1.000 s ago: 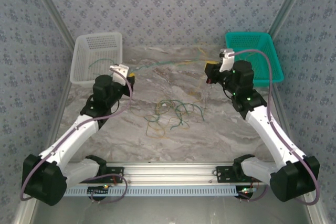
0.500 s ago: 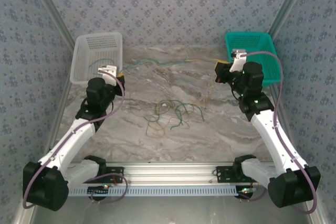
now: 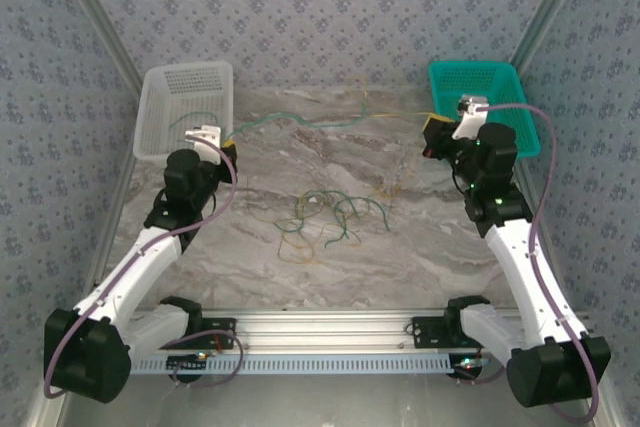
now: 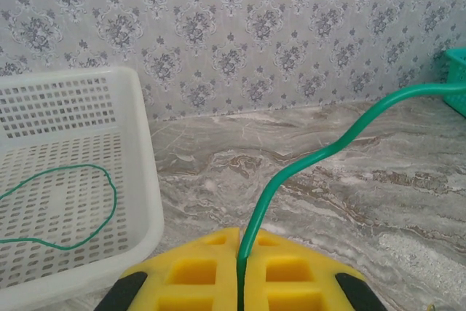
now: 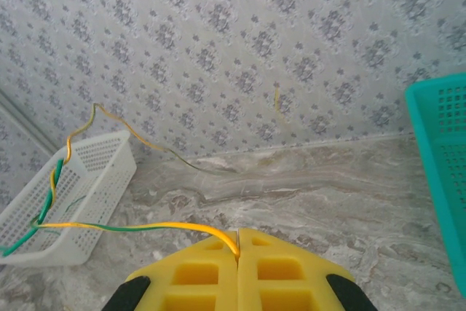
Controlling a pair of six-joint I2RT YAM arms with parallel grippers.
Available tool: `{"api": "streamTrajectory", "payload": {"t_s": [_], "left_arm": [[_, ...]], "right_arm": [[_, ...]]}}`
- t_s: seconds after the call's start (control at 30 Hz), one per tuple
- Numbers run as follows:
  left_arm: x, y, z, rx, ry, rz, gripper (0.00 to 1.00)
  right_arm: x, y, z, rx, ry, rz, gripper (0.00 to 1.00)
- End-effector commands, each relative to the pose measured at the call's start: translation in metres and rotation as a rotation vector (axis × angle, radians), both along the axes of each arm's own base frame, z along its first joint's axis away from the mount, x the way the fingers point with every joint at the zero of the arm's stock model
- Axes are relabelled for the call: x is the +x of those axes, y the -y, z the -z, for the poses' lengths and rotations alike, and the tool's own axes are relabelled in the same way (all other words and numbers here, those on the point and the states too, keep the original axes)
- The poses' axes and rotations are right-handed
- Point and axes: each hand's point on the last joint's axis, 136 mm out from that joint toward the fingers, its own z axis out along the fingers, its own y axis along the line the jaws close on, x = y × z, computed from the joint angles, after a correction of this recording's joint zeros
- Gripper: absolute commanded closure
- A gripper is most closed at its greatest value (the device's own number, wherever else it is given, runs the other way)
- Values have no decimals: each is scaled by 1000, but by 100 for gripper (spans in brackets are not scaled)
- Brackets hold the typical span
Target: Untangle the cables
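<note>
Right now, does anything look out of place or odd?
Nothing damaged. The green cable in the left gripper and the yellow cable in the right gripper hang twisted together between them; a tangle lies on the table.

Left end effector (image 3: 227,147) sits by the white basket (image 3: 160,97), upper left; right end effector (image 3: 431,136) by the green basket (image 3: 500,82), upper right. Between them stretch cables (image 3: 300,119); others lie tangled at the centre of the surface (image 3: 420,247).

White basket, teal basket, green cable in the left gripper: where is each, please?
White basket (image 3: 190,87): top view, bare floor.
Teal basket (image 3: 490,82): top view, bare floor.
Green cable (image 4: 320,155): left wrist view, middle of its curve.
</note>
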Motion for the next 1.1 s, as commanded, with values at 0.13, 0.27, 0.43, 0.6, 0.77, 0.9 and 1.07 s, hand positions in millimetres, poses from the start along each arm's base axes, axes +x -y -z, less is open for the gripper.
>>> {"api": "streamTrajectory", "payload": {"t_s": [0.13,0.27,0.43,0.6,0.77,0.9,1.07], "left_arm": [[1,-13,-8,-31,33,-49,100],[1,-14,-6,-36,30,-53,100],[1,-14,-8,-45,34,-51,100],[1,-15,-16,-66,41,-52,100],[6,-31,-27,-141,13,-117,100],[8,-41,-35,-197,-10,-159,100],[15,-67,-34,-227,-119,-286,100]], "right_arm": [[-9,42,3,62,-17,156,100],[-12,55,5,89,-22,193,100],[-14,56,6,105,-22,187,100],[-16,56,3,100,-10,181,100],[-19,53,-2,100,12,165,100],[-22,53,-2,95,23,163,100],[-24,52,-1,94,23,158,100]]}}
